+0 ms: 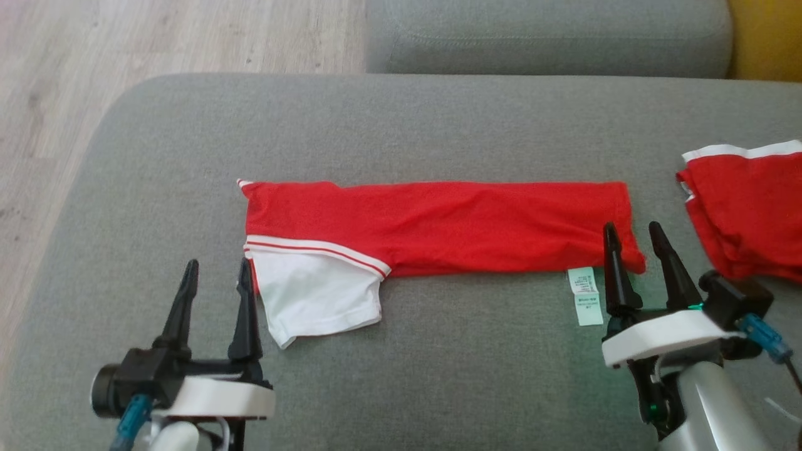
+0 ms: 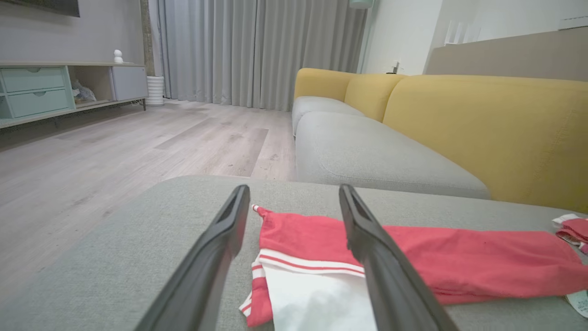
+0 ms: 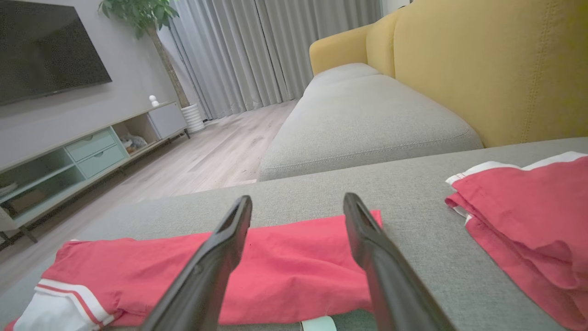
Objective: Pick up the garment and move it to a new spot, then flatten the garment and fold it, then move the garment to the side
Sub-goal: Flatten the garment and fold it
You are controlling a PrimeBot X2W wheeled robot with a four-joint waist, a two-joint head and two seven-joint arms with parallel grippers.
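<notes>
The garment (image 1: 438, 225) is red and folded into a long, narrow strip that runs left to right across the middle of the head view. It lies flat on the grey cushion (image 1: 438, 125), with shallow creases along its length. At its left end a white sleeve (image 1: 313, 300) juts down toward the lower left of the frame. A band of white and red stripes joins the sleeve to the red cloth. A small striped corner pokes out at the strip's upper left. At the right end the lower corner droops a little. A pale label (image 1: 586, 294) lies flat against the strip's lower edge, right of centre.
</notes>
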